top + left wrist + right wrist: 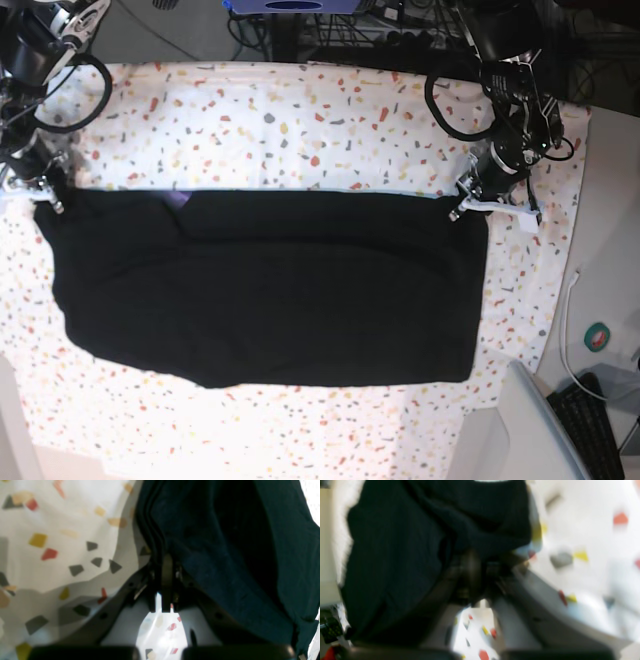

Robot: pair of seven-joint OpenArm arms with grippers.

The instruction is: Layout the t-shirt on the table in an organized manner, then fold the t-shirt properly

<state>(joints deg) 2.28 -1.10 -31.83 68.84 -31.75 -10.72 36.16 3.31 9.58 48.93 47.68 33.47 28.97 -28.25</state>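
Step in hand: the layout stage. The 2 arms hold the t-shirt (270, 290) stretched between them along its far edge, so the spreading looks nearly done and the folding not yet begun.
T-shirt position: it lies across the middle of the table (300, 110), wide side to side, its near part resting flat on the speckled cover. A small purple patch (176, 199) shows at the far edge, toward the base view's left.
Left gripper (167, 562): closed on the t-shirt, the jaws pinching a thick seam or hem at the corner on the base view's right.
Right gripper (472, 565): closed on the t-shirt as well; the wrist view is blurred, yet dark cloth bunches right at the jaw tips, at the corner on the base view's left.
Cloth state: the near edge curves and slants on the base view's left, so the shirt is not fully squared.
Next move calls for: by this reading, lowering both held corners evenly, keeping the far edge taut and straight, then releasing both together before the 1st fold.
Risk: uneven release may wrinkle the far edge.
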